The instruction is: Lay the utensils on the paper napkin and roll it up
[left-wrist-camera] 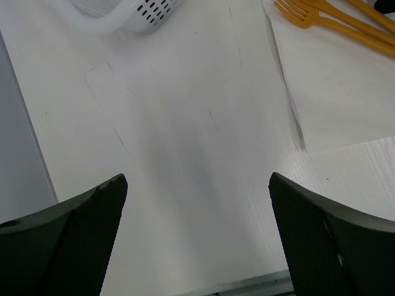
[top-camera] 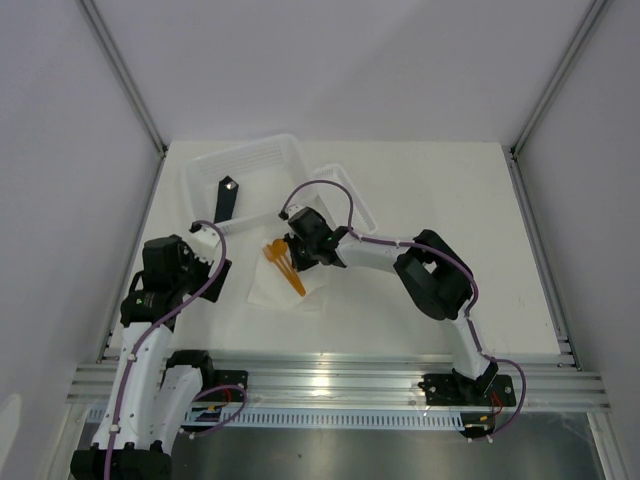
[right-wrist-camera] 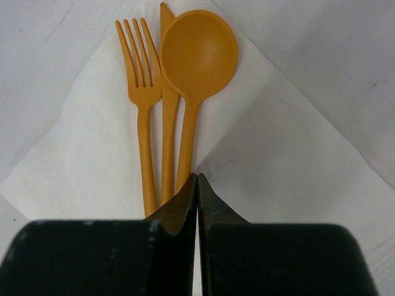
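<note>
**Three utensils** (top-camera: 285, 268), a fork (right-wrist-camera: 143, 105), a knife (right-wrist-camera: 167, 129) and a spoon (right-wrist-camera: 198, 55), are lying side by side on the napkin (right-wrist-camera: 290, 166). Their heads are pointing toward one corner and their handles are running close together. The right gripper (right-wrist-camera: 197, 184) is poised low beside the spoon's handle with its jaws pressed fully together and gripping nothing. Whether its tips are touching the handles is unclear. The left gripper (left-wrist-camera: 197, 182) is standing spread wide over bare table (left-wrist-camera: 173, 111), just beside the napkin's edge. A tray (left-wrist-camera: 133, 12) is sitting beyond it.
</note>
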`<state>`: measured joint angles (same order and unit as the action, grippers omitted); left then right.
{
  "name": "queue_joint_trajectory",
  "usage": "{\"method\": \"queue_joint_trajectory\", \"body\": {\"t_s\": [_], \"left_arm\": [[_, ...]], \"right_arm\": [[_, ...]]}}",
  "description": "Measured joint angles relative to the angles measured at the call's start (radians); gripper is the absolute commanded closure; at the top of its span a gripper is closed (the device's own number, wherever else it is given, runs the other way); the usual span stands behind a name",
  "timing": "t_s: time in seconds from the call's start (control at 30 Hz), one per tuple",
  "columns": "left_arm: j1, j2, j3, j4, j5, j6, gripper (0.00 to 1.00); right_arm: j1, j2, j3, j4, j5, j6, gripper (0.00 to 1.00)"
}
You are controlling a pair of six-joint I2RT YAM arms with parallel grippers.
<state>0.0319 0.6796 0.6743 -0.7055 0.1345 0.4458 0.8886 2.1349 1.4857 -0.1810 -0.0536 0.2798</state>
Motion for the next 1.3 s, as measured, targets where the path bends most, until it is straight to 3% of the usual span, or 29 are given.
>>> {"method": "queue_joint_trajectory", "body": {"t_s": [0.23,0.4,0.63,0.77,1.0,1.3], "left_arm": [[0.000,0.007,0.000,-0.001,0.000,0.010,0.01],[-0.010,0.075,0.054,-0.023,0.000,0.045,0.15],[-0.175,0.206,0.110,0.009,-0.009,0.099,0.18],[-0.262,0.313,0.108,0.079,-0.040,0.139,0.19],[-0.338,0.515,0.073,0.237,-0.089,0.175,0.22],[-0.347,0.662,0.040,0.373,-0.137,0.192,0.25]], "right_arm": [[-0.004,-0.006,-0.001,-0.002,0.004,-0.003,1.00],[-0.013,-0.106,-0.062,-0.006,0.004,0.010,1.00],[-0.049,-0.396,-0.297,0.025,-0.014,0.095,1.00],[-0.056,-0.479,-0.429,0.022,-0.019,0.134,1.00],[-0.048,-0.504,-0.650,0.025,-0.079,0.175,1.00],[-0.027,-0.455,-0.687,0.206,-0.204,0.212,1.00]]}}
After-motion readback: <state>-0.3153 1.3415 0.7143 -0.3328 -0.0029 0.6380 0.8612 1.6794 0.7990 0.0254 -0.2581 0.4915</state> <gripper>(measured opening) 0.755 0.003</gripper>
